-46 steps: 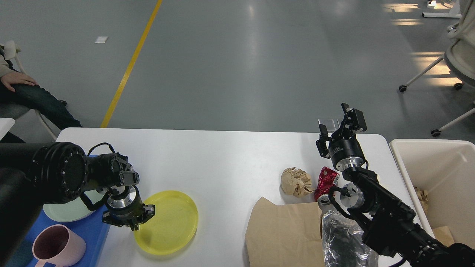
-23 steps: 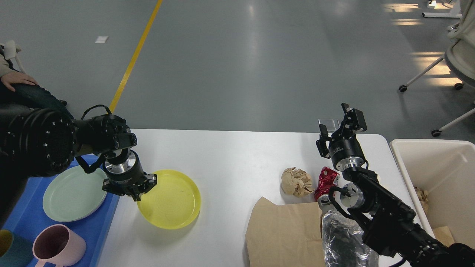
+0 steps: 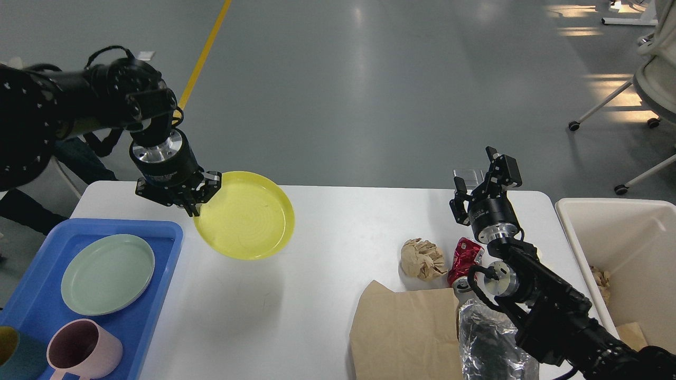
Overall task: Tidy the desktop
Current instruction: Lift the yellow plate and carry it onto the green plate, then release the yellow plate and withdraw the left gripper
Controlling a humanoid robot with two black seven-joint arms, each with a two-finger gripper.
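Overhead, left claw [image 3: 195, 196] pinching yellow plate [image 3: 245, 216] above white desktop [image 3: 327, 253], right claw [image 3: 478, 171] spread, grey floor [image 3: 369, 89]

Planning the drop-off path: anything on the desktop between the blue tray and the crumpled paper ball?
Head view: the desktop is bare between the blue tray and the crumpled paper ball. Only the yellow plate, held by the left gripper, hangs above that stretch.

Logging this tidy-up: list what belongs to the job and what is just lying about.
Job:
desktop
yellow plate in left pincer
blue tray
crumpled paper ball
red can
brown paper bag
cream bin

Lying about:
office chair
yellow floor line
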